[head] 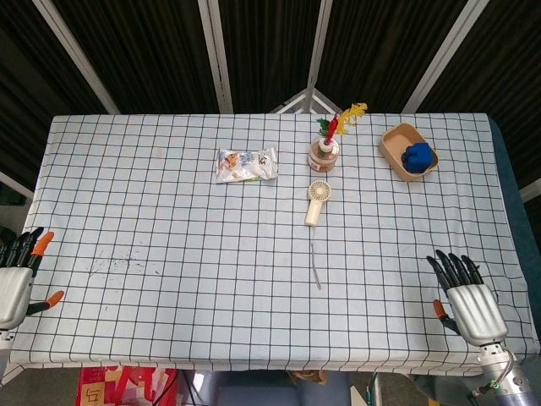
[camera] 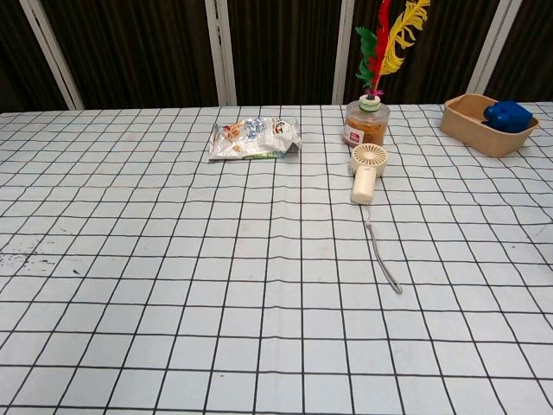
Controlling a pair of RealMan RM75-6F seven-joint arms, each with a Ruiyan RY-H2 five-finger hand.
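Note:
My left hand (head: 19,275) hovers over the table's near left corner, fingers spread and holding nothing. At the near right corner my right hand (head: 465,292) hovers palm down, fingers apart, also with nothing in it. Neither hand shows in the chest view. A small cream hand-held fan (head: 316,200) (camera: 366,171) with a grey strap (head: 315,266) (camera: 382,255) lies at the table's middle. Behind it stands a jar (head: 324,154) (camera: 366,123) with red, yellow and green feathers (camera: 390,35). A snack packet (head: 246,164) (camera: 253,138) lies to the left of the jar.
A tan tray (head: 396,148) (camera: 471,121) holding a blue object (head: 418,156) (camera: 507,115) sits at the far right. A white checked cloth (head: 169,237) (camera: 173,285) covers the table. Dark marks (head: 114,260) speckle the cloth near the left hand.

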